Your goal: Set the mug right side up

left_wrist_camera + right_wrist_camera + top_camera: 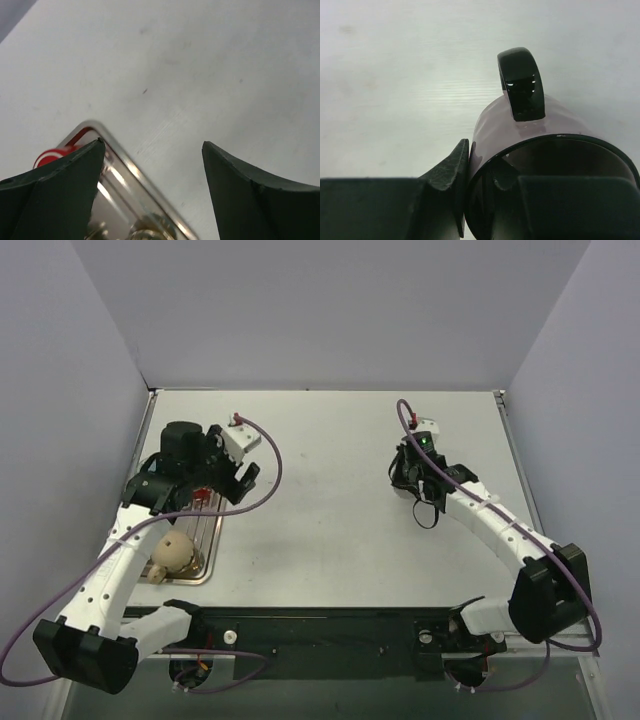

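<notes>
**Right gripper is clamping the mug's wall; left is hanging wide over the tray**

Top external: You are looking down on the right gripper [412,480], which is sitting over the far right part of the table [340,530]. Its body is hiding the mug here. The left gripper [232,483] is hovering at the far corner of a metal tray [185,580] that is holding a round beige object [172,552].

Left wrist: You are seeing the left gripper [152,145] spread wide with nothing between its fingers [60,190]. The tray [125,160] corner is lying below it, and something red [50,157] is peeking out beside one finger.

Right wrist: You are watching the right gripper [492,165] pinching the rim of the mug [520,130], one finger [440,200] pressing the pale outer wall and the other reaching inside the dark interior. The mouth is facing the camera, and the black handle [520,85] is pointing toward the top of the view. You cannot tell whether the mug is touching the table.
</notes>
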Controlling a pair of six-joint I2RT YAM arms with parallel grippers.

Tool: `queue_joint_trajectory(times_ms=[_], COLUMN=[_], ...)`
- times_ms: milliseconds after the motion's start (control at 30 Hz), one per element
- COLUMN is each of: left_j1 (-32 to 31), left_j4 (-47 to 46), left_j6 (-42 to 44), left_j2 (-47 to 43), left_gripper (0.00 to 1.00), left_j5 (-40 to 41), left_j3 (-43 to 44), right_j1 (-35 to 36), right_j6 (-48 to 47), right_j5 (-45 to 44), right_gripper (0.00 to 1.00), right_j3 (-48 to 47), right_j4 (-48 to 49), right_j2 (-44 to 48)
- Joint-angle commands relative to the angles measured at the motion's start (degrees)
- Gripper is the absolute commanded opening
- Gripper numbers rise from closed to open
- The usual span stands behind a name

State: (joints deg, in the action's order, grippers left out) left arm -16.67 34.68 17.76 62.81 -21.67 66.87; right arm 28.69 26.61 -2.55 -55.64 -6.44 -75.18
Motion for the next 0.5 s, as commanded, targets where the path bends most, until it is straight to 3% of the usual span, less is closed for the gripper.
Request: queue_joint_trajectory(times_ms=[0, 133, 367, 467], left_j1=[0.2, 2.1, 12.2, 18.8], left_j4=[18.7, 24.5, 31.0, 34.6], left_j6=[25.2, 25.4, 20.7, 21.5], left_j2=[1.4, 3.1, 2.9, -0.8], left_gripper=[0.89, 0.89, 0.83, 0.83], left_j5=[17.2, 26.4, 24.3, 21.7], left_j3=[-2.3, -4.1, -4.4, -7.3], right_j1=[-6.8, -13.1, -17.7, -19.3], right_j6=[-7.0, -8.1, -7.7, -7.1], right_j5=[-12.0, -11.2, -7.8, -6.0], right_gripper=[0.00, 0.00, 0.00, 0.16], right_j3=[-2.1, -2.3, -1.4, -0.2], right_j4=[-11.3, -11.6, -9.7, -8.6], right_j2=[-4.4, -9.5, -15.2, -14.9])
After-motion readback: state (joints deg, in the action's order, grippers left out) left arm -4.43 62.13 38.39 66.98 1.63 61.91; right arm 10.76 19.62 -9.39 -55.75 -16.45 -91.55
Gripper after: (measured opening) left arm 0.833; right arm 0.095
